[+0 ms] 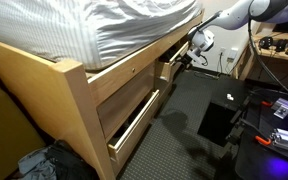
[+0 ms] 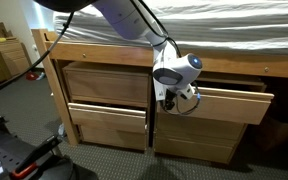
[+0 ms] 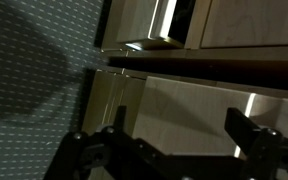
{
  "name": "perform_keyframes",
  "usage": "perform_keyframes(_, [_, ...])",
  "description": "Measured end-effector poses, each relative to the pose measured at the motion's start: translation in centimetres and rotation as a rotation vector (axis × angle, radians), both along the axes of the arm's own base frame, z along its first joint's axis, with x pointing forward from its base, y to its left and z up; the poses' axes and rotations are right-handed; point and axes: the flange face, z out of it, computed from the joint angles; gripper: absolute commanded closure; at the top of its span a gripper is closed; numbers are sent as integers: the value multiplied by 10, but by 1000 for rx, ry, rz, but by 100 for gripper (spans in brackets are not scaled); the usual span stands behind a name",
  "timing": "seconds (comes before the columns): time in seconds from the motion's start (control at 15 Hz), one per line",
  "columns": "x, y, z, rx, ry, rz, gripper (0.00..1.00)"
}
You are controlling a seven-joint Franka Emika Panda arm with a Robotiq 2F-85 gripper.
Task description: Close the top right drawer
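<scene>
Top right drawer (image 2: 232, 104) open — pincer (image 2: 174, 100) just beside its front.

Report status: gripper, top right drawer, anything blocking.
Gripper open, beside the drawer front. Top right drawer pulled out, not yet closed. No obstruction seen in its path.

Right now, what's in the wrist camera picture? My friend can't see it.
Two dark fingers, spread apart, reach up from the bottom toward light oak drawer fronts. Patterned carpet fills the left side.
</scene>
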Motion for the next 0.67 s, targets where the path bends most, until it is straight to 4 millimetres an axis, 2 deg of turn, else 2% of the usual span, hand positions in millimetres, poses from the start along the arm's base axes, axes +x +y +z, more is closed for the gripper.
perform_keyframes(0.2, [9, -4, 4, -24, -42, -58, 0])
perform_keyframes(0.67, [20, -50, 48, -99, -339, -218, 0])
